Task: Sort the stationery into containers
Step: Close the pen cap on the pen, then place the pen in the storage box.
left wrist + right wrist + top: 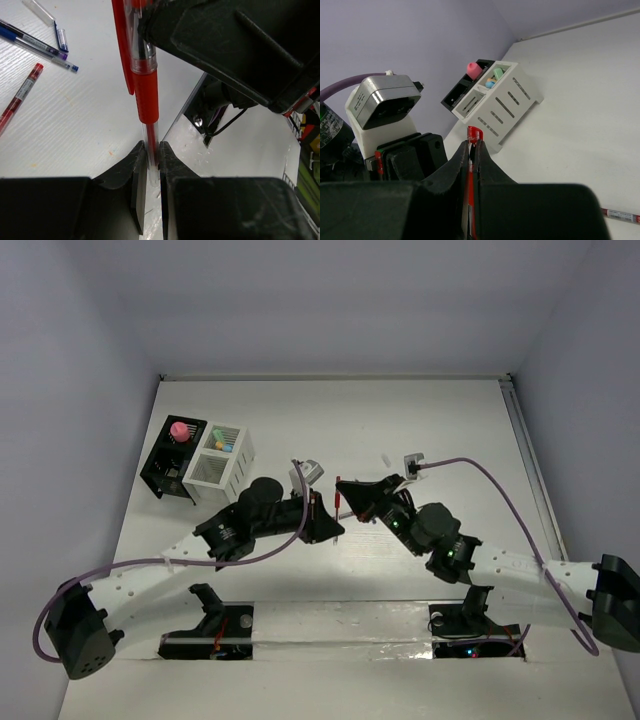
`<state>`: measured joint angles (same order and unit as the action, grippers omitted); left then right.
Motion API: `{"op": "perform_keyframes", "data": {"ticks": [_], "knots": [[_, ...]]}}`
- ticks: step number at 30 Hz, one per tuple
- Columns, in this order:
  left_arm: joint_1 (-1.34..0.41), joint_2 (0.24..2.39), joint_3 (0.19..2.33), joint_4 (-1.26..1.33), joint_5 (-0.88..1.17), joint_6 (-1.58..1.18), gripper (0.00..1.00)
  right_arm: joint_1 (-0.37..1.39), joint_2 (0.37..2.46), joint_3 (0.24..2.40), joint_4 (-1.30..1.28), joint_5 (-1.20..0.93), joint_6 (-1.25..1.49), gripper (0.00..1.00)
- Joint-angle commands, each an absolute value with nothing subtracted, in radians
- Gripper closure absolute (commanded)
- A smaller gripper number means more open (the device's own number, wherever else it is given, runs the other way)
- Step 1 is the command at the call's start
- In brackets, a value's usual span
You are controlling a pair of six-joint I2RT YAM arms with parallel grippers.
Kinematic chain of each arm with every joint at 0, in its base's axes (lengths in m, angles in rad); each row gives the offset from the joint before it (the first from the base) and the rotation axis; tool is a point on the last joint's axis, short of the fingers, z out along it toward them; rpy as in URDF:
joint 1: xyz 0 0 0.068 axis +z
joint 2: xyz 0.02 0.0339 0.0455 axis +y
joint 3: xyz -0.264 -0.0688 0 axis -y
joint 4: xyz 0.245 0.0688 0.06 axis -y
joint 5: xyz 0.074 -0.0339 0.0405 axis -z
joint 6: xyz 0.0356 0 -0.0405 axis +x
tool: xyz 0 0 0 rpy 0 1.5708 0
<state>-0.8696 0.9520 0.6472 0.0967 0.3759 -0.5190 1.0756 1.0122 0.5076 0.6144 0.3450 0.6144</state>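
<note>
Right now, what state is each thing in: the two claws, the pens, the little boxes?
left gripper: shut on the red pen
right gripper: shut on the same pen
red pen: gripped by both grippers
black box: holds pink-topped piece
white box: coloured bits in one compartment
loose pens: lying flat, ungripped

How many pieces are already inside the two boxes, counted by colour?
Pink piece, in the black box: 1
Mint green piece, in the white box: 1
Orange piece, same box: 1
Pale blue piece, same box: 1
Total: 4
</note>
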Motion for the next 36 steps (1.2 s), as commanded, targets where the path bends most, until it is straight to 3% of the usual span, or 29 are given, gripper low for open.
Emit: {"op": "perform_keyframes", "data": {"ticks": [1,14,22,29,36], "knots": [[-0.816,0.884,0.828,0.532,0.267,-0.543,1.00,1.172,1.077,0.419,0.311,0.166,0.624,1.00],[-0.805,0.919,0.709,0.534,0.219,-0.532,1.00,1.181,0.841,0.465,0.247,0.247,0.620,1.00],[-0.805,0.920,0.681,0.575,0.193,-0.528,1.00,1.172,0.756,0.563,0.054,0.226,0.551,0.62],[-0.805,0.945,0.672,0.644,0.279,-0.537,1.00,1.172,0.735,0.568,0.049,0.195,0.488,0.50],[-0.805,0.940,0.629,0.690,0.382,-0.548,1.00,1.127,0.663,0.745,-0.130,0.083,0.272,0.42]]}}
